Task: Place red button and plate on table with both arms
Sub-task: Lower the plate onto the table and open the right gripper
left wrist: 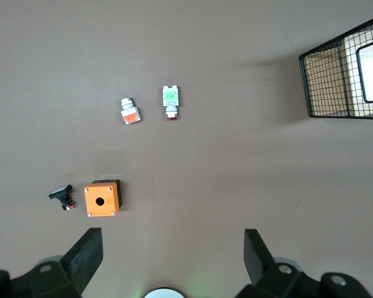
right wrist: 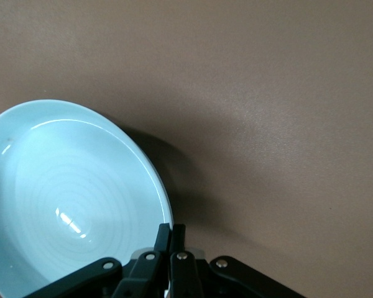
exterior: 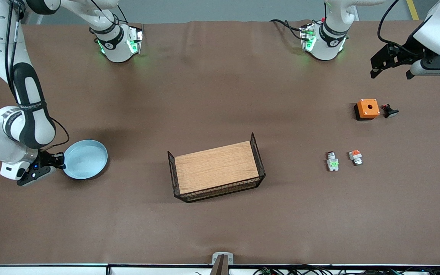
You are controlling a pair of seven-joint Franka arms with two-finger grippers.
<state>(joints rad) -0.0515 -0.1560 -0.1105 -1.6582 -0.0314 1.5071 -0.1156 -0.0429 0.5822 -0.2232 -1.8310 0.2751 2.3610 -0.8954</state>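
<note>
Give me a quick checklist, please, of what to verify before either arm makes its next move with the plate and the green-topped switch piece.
1. Right gripper pinched on the plate rim: ok, fingers closed on the rim in the right wrist view.
2. Plate resting flat on the table: cannot tell; it shows a shadow at its edge.
3. Left gripper open and free: ok, fingers apart, holding nothing.
4. Red button in reach of a grasp: ok, lying alone on the table.
5. Clearance from the orange-topped piece: ok, a gap between them.
6. Left gripper over the button: not ok, it hangs over the table near the orange box.
</note>
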